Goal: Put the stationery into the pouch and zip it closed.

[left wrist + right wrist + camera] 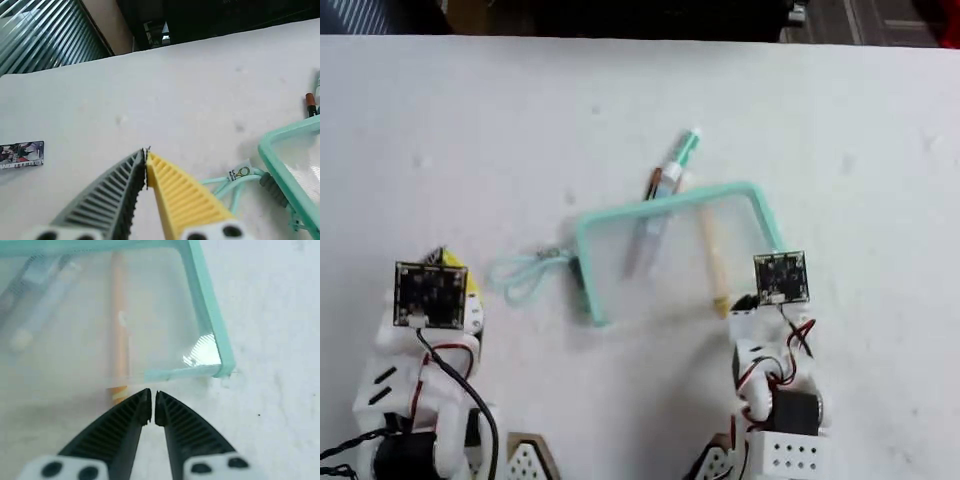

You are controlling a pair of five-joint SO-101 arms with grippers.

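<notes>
A clear pouch with a mint-green rim (670,205) lies flat at the table's middle. A wooden pencil (710,255) lies along its right side, its near end poking out of the near edge. A teal-and-white pen (678,160) and a brown-tipped pen (654,186) cross the pouch's far rim, their far ends sticking out. My right gripper (150,401) is shut and empty, just short of the pencil's end (118,390) and the pouch's corner (216,356). To the left of the pouch's cord loop (520,272) sits my left gripper (146,153), shut and empty.
A grey zipper pull (272,187) with a mint cord and small tag (241,172) sits at the pouch's left edge. A small printed card (21,154) lies on the white table (470,130). The table's far edge meets a dark background.
</notes>
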